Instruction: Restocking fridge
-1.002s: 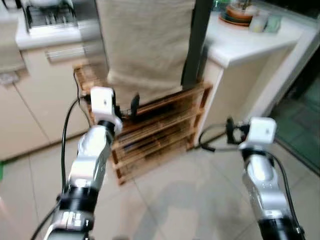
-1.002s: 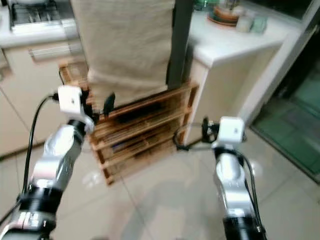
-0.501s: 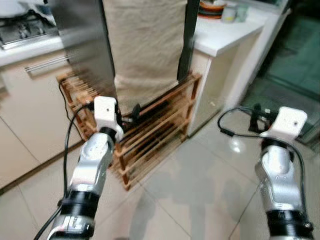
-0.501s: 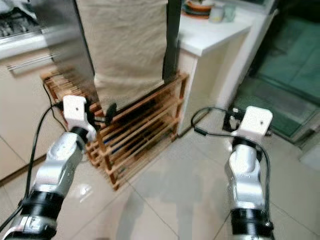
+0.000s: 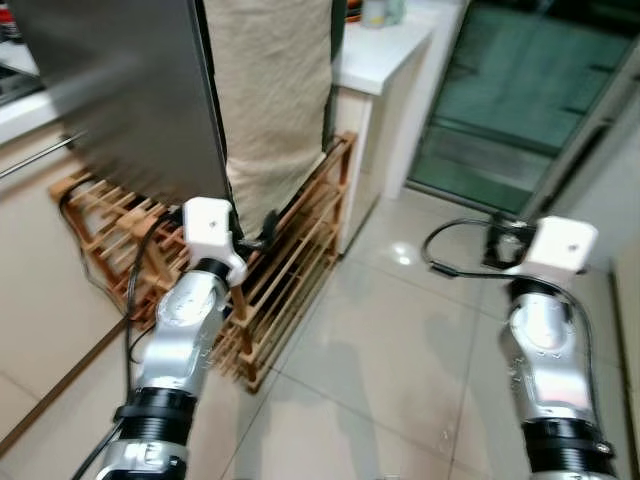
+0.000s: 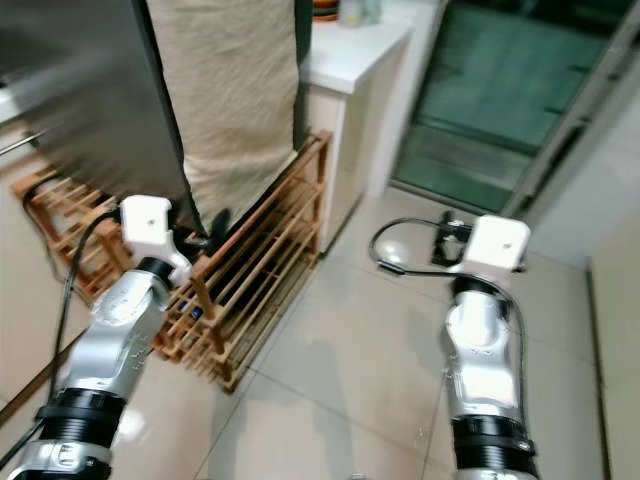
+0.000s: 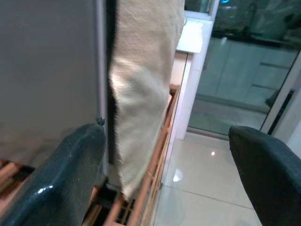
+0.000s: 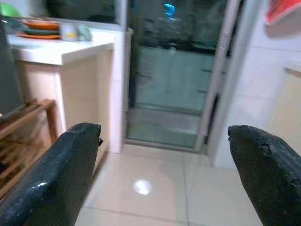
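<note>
- The left arm (image 5: 185,335) is raised forward, and its wrist is bent slightly up.
- The left gripper (image 7: 164,169) has its fingers wide apart and holds nothing.
- The right arm (image 5: 545,360) is raised forward too.
- The right gripper (image 8: 164,165) is spread wide and is empty.

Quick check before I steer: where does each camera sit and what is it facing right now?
Head eyes: look down at wooden rack and tiled floor; both arms show.
Left wrist: along open left gripper at beige cloth.
Right wrist: along open right gripper at glass door.
Shared: rack, white counter.
</note>
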Motion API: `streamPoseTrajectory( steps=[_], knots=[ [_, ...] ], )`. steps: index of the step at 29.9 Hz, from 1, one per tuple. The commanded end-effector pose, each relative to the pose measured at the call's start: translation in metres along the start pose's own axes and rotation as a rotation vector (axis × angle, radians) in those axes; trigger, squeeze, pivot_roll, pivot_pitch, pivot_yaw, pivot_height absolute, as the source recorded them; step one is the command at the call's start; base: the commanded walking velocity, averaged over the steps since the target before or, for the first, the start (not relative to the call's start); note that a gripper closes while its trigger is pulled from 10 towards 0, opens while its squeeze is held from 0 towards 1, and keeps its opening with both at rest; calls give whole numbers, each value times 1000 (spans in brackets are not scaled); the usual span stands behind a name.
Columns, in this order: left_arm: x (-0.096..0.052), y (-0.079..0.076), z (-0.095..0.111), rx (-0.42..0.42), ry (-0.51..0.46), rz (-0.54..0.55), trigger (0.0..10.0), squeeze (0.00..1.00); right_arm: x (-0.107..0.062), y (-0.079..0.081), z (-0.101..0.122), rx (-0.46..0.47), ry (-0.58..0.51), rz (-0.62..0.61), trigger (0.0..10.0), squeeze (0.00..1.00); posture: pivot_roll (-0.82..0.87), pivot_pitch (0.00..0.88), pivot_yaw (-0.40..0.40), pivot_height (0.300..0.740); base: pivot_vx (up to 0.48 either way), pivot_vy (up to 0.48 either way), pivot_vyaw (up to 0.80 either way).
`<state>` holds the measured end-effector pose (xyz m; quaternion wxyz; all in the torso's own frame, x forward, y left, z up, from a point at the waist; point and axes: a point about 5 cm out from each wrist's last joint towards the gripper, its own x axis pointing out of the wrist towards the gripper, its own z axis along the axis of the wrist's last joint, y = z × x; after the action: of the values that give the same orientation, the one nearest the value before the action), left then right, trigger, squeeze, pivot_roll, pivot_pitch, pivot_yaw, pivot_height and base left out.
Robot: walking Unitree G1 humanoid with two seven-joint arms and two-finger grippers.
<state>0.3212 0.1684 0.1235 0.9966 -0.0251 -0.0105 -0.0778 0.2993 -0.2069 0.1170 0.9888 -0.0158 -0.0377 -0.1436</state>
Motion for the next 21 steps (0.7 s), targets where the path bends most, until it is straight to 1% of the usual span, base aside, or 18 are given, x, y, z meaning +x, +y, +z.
streamPoseTrajectory(
  steps=[1,4,9,10,11,12,13,14,18,20,21],
  knots=[
    [4,-12,4,-9,-15,-37,10000,0,3,-9,2,-15,-12,-21,10000,1000,6,0,-19,740,0,480,-731],
    [4,-14,5,-6,-21,-44,10000,0,3,-9,1,-27,-11,-8,10000,1000,6,0,-20,740,0,480,-723],
    [5,-18,4,24,-14,-69,10000,0,3,-6,1,-55,-18,20,10000,1000,5,0,-21,740,0,480,-748],
    [6,-19,4,20,-18,-58,10000,0,3,-7,1,-51,-27,8,10000,1000,4,0,-20,740,0,480,0],
    [6,-20,5,31,-24,-55,10000,0,4,-8,0,-67,-22,-2,10000,1000,4,0,-20,740,0,0,0],
    [7,-21,5,42,-26,-52,10000,0,4,-8,-1,-70,-18,-6,10000,902,4,0,-19,740,0,0,0],
    [7,-22,6,41,-32,-54,10000,0,5,-8,-1,-62,-15,-1,10000,0,5,0,-19,740,0,0,0],
    [8,-23,9,27,-51,-44,10000,0,5,-6,0,-60,-24,16,10000,0,4,0,-15,740,0,0,0],
    [9,-23,14,9,-77,-19,10000,0,5,-2,1,-62,-33,35,10000,0,4,0,-13,740,0,0,0],
    [9,-21,22,-18,-115,13,10000,0,5,2,3,-73,-46,48,10000,0,4,0,-9,740,0,0,0],
    [9,-20,28,-37,-146,30,10000,0,5,3,8,-100,-79,56,10000,0,4,0,-9,740,0,0,0]
  ],
)
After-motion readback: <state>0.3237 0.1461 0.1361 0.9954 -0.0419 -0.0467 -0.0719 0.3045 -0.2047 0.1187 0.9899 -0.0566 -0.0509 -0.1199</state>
